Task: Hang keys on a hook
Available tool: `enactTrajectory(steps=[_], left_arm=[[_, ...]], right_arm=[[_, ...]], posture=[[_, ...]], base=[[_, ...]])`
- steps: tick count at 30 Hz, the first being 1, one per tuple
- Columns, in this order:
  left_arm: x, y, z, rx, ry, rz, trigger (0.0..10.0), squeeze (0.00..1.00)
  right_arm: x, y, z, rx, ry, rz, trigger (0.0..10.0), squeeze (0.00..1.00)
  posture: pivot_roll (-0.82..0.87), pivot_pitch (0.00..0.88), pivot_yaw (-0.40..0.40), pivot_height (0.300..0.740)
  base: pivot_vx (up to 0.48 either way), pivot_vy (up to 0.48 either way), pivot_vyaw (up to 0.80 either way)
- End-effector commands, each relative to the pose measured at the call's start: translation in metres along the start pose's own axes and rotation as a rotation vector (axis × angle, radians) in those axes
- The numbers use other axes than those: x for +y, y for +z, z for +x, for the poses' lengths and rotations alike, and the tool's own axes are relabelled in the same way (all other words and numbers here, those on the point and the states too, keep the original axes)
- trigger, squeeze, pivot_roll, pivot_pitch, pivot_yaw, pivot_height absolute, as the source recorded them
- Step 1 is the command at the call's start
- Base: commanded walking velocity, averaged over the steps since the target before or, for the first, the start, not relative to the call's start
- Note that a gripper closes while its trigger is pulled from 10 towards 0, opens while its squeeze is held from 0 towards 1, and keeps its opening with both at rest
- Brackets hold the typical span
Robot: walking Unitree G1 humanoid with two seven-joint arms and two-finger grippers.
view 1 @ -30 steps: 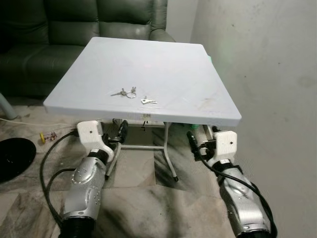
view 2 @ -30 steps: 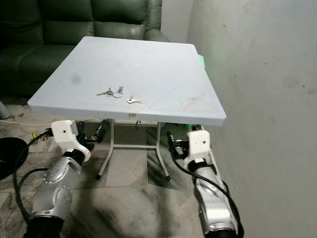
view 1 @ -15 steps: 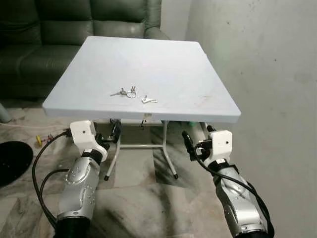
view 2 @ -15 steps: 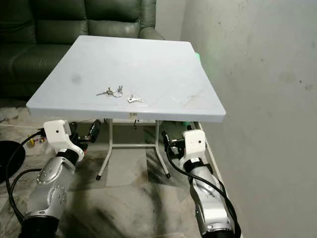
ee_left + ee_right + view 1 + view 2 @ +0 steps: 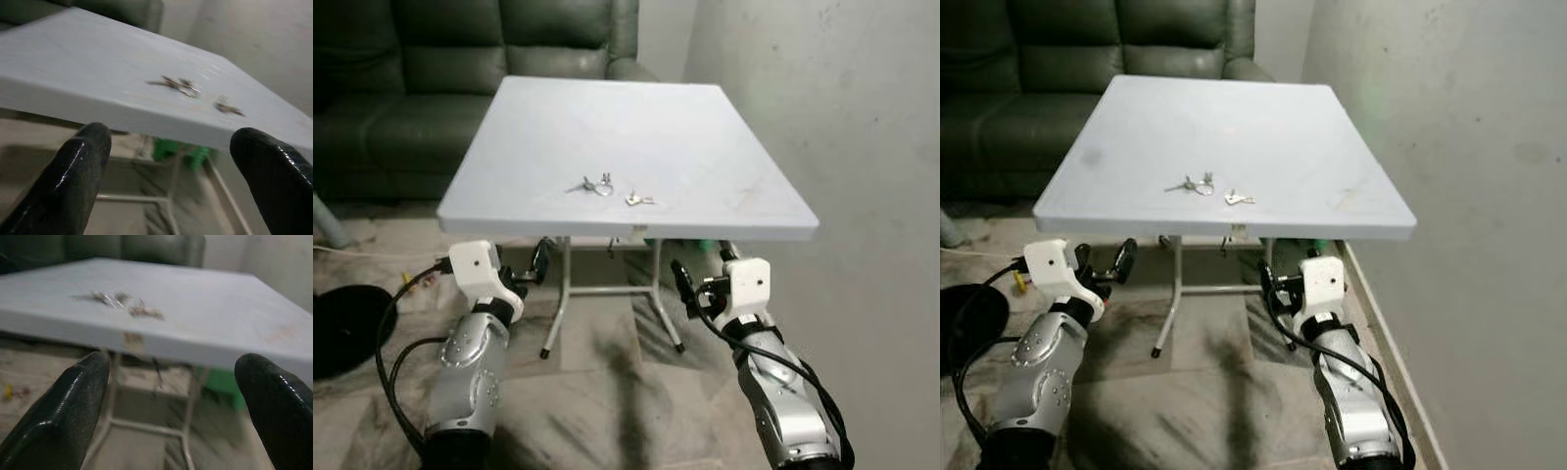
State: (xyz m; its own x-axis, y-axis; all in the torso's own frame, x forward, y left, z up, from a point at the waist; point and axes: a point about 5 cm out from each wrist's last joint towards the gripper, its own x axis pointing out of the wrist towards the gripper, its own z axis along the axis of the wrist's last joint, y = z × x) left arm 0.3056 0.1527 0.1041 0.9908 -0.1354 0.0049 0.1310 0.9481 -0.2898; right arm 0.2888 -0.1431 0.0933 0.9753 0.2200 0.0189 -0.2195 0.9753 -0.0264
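- Since the earlier frames the whole scene has been shifted rightward by camera motion; the keys are seen in the same place on the table.
- Two sets of keys are seen on the white folding table (image 5: 705,127), near its front edge: a key bunch (image 5: 596,183) on a ring, and a single key (image 5: 638,200) just beside it, toward the robot's right.
- The left gripper (image 5: 171,181) is held a little above and in front of the table's front edge, its fingers (image 5: 78,171) spread wide apart with nothing between them.
- The right gripper (image 5: 171,406) is likewise held before the table edge, fingers (image 5: 274,396) parted and holding nothing.
- A dark green sofa (image 5: 431,88) is seen behind the table, and a plain wall (image 5: 842,98) to the robot's right.
- A black round object (image 5: 342,328) is seen on the marbled floor (image 5: 607,392) at the left.
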Motion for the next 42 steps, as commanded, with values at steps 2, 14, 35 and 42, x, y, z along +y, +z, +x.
enactTrajectory(steps=[2, 14, 35, 42], left_arm=[[0.0063, 0.0070, 0.0005, -0.017, 0.011, 0.018, 10.0, 0.00], [0.0081, 0.0070, 0.0004, -0.010, 0.034, 0.036, 10.0, 0.00], [0.0071, 0.0055, 0.0013, 0.001, 0.047, 0.043, 10.0, 0.00], [0.0064, 0.0056, 0.0025, 0.000, 0.047, 0.041, 10.0, 0.00]], right_arm=[[0.0044, 0.0054, 0.0028, -0.019, 0.012, 0.009, 10.0, 0.00], [0.0058, 0.0051, 0.0026, -0.014, 0.015, 0.011, 10.0, 0.00], [0.0091, 0.0049, 0.0039, -0.012, 0.027, 0.016, 10.0, 0.00], [0.0100, 0.0052, 0.0049, -0.014, 0.033, 0.017, 10.0, 0.00]], posture=[[0.01, 0.000, -0.064, 0.740], [0.01, 0.000, -0.064, 0.740], [0.02, 0.000, -0.065, 0.740], [0.02, 0.000, -0.062, 0.740]], base=[[0.000, 0.480, 0.00], [0.000, 0.259, 0.00], [0.047, 0.000, 0.00], [0.357, 0.000, 0.00]])
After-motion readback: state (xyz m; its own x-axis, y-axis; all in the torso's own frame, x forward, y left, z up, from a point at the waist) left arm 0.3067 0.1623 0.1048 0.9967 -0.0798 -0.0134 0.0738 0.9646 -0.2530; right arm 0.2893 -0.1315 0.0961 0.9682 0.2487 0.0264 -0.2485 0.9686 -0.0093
